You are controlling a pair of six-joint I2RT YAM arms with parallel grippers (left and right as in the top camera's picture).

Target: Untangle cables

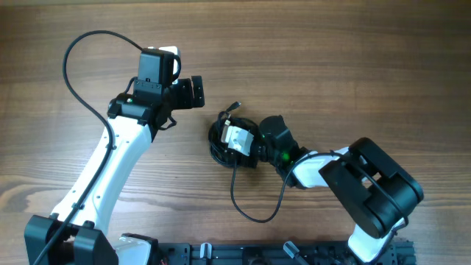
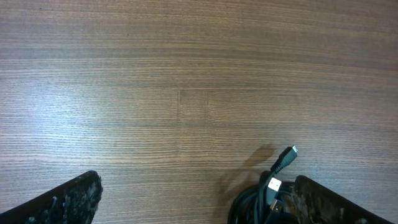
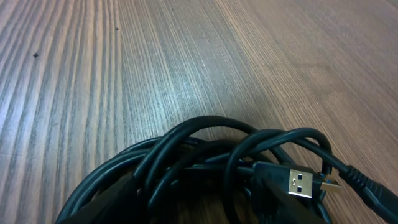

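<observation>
At table (image 1: pixel 368 59) centre the cables (image 1: pixel 215 141) lie in one coiled tangle, a small plug (image 1: pixel 235 107) poking out at 1 o'clock. The right gripper (image 1: pixel 237 138) covers it from 3 o'clock, fingers hidden, so its grip is unclear. The left gripper (image 1: pixel 195 92), at 11 o'clock, gapes wide and empty. The USB plug (image 3: pixel 300 182) is sharp, and the bundle's bottom is cropped.

Wooden table (image 1: pixel 331 59) bears tangled black cables (image 3: pixel 180 149).
</observation>
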